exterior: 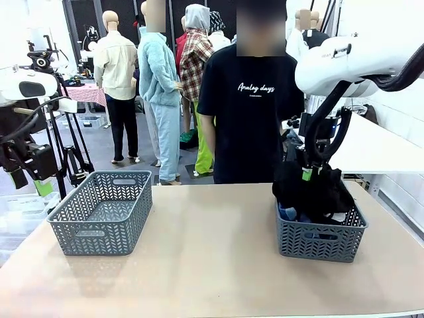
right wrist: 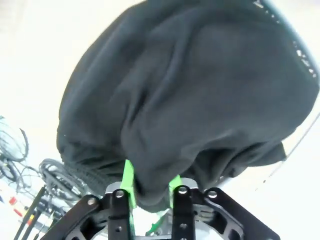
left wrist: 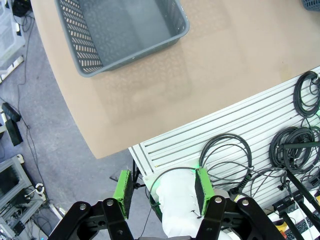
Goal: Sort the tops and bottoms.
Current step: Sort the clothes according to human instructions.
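Observation:
A black garment (exterior: pixel 311 189) hangs bunched over the right grey basket (exterior: pixel 321 242), its lower folds resting in the basket. My right gripper (exterior: pixel 310 171) points down from above and is shut on the garment's top. In the right wrist view the black cloth (right wrist: pixel 190 100) is pinched between the green pads of that gripper (right wrist: pixel 150 182). A bit of blue denim (exterior: pixel 287 213) shows inside the basket under the black cloth. My left gripper (left wrist: pixel 162 182) is open with nothing between its fingers. It hangs off the table's left side (exterior: pixel 40 185), well away from the garments.
An empty grey basket (exterior: pixel 103 212) stands on the left of the tan table (exterior: pixel 212 265); the left wrist view looks down on it (left wrist: pixel 125 30). A person in a black printed T-shirt (exterior: pixel 252 99) stands at the far edge. Cables (left wrist: pixel 300 145) hang below the table's near side.

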Available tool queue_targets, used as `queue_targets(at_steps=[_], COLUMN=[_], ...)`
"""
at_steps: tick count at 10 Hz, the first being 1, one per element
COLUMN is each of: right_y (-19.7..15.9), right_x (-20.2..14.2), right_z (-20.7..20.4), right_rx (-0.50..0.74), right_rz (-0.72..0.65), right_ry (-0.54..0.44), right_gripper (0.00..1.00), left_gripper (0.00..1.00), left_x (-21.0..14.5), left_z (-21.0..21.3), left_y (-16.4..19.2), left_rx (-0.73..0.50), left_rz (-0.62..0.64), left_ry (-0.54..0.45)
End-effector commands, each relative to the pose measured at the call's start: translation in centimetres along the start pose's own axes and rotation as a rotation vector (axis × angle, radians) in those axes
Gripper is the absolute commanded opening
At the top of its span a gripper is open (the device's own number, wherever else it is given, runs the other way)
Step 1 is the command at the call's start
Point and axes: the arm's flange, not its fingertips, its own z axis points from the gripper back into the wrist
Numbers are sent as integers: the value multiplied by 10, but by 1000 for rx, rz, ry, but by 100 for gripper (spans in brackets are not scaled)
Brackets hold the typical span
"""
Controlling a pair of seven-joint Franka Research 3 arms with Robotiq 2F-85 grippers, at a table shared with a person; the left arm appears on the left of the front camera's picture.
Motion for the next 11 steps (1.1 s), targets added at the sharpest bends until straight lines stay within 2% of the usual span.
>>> queue_targets(at_steps=[1,2,6,8,9,11], right_y=[7,8,10,1,8,8], right_x=[-9,-11,-22,-14,-18,-18], right_z=[1,6,25,19,34,34], right_rx=[-64,-75,-122,-84,-85,-85], right_rz=[-38,-45,-83,-152,-71,-71], right_ry=[-40,-55,-111,-107,-105,-105], right_gripper=[86,100,100,100,100,100], left_gripper=[66,66,66,66,66,66], left_x=[-2,-2,-2,-2,-2,-2], left_z=[0,0,0,0,0,0], left_y=[1,1,1,1,1,1], left_rx=[8,8,8,8,8,8], left_rz=[-9,-9,-9,-9,-9,-9], left_ry=[-1,-1,-1,-1,-1,-1])
